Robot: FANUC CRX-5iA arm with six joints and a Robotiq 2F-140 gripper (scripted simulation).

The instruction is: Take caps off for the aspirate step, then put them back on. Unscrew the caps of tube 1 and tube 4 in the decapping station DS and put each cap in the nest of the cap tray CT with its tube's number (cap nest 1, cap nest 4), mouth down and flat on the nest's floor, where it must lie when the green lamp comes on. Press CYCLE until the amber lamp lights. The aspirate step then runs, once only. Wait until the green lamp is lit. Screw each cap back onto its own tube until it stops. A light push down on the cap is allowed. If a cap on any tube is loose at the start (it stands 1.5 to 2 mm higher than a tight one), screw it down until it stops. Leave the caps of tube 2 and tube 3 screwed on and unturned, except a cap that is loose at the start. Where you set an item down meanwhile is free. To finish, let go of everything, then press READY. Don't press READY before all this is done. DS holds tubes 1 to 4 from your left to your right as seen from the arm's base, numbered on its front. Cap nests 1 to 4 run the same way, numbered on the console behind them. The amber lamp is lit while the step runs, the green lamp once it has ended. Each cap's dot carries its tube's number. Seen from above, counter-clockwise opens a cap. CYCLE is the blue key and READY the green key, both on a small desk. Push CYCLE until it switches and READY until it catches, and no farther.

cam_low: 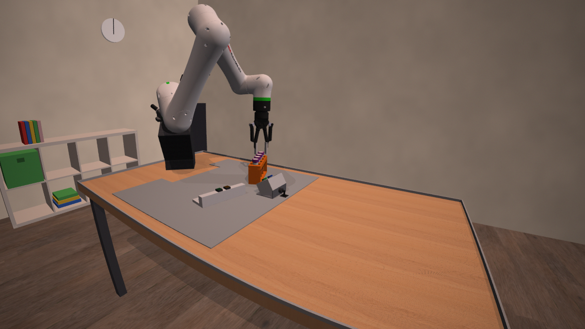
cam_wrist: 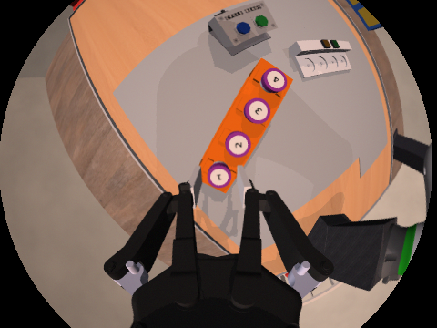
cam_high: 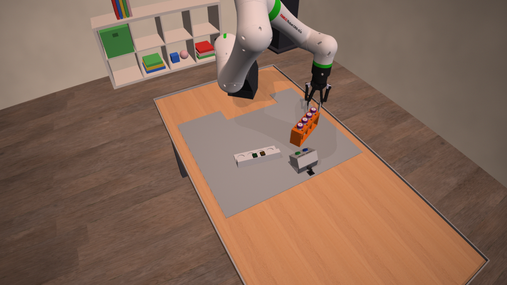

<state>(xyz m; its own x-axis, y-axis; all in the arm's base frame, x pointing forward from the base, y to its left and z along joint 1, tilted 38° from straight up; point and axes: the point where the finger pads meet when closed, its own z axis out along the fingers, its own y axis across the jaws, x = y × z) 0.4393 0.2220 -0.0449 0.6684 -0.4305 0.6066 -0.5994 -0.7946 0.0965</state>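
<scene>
Gripper [cam_wrist: 217, 189]: I have it hanging above the tube 1 end of the station, fingers partly spread and gripping nothing; the cap shows in the gap between the tips, not touched as far as I can tell.

Cap of tube 1 [cam_wrist: 218, 175]: purple ring, white dot numbered 1, seated on its tube at the near end of the row in the wrist view. I judge it light, rigid plastic and probably smooth on the rim, so it may slip under torque. I would take it across the rim, fingertips on opposite sides, square to the tube's axis.

Decapping station DS [cam_high: 303, 132]: orange block on the grey mat [cam_high: 219, 177], all four caps on. It looks stiff and heavy enough to stay put while a cap is turned, though I cannot confirm it is fixed.

Cap of tube 4 [cam_wrist: 275, 80]: far end of the row, nearest the desk; I expect the same handling.

Cap tray CT [cam_high: 256, 156]: white, well apart from DS; nests look unoccupied, both lamps dark.

Key desk [cam_high: 303, 160]: just beyond DS, blue and green keys on top.
</scene>
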